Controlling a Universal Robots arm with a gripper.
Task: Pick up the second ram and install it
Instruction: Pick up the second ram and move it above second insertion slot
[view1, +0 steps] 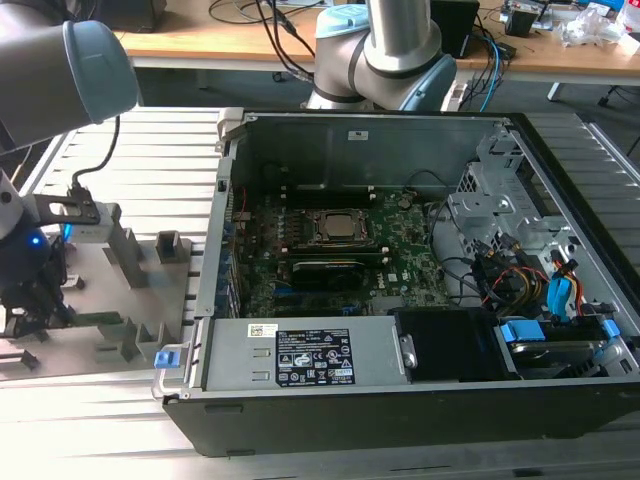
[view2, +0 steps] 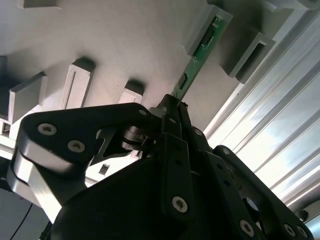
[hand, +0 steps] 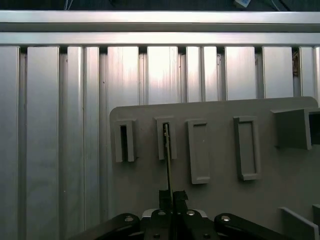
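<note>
Second wrist view showed the tool (view2: 172, 106) pinching the second ram (view2: 196, 62) by its near end, its long axis running straight ahead into a grey fixture block (view2: 200, 32).

Ribbed aluminium table (view1: 90, 430) — grey fixture plate (view1: 95, 288), computer case (view1: 400, 425)

light: bright, from above | glare: aluminium slats (hand: 155, 70) (washed white) | shadow: case interior (view1: 300, 150) dimmer, fixture blocks (view2: 79, 85) cast soft shadows

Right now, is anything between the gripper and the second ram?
Nothing visible. The gripper is closed on the near end of the second ram, with its fingers on either side. The ram's far end sits in a slotted grey fixture block.
</note>
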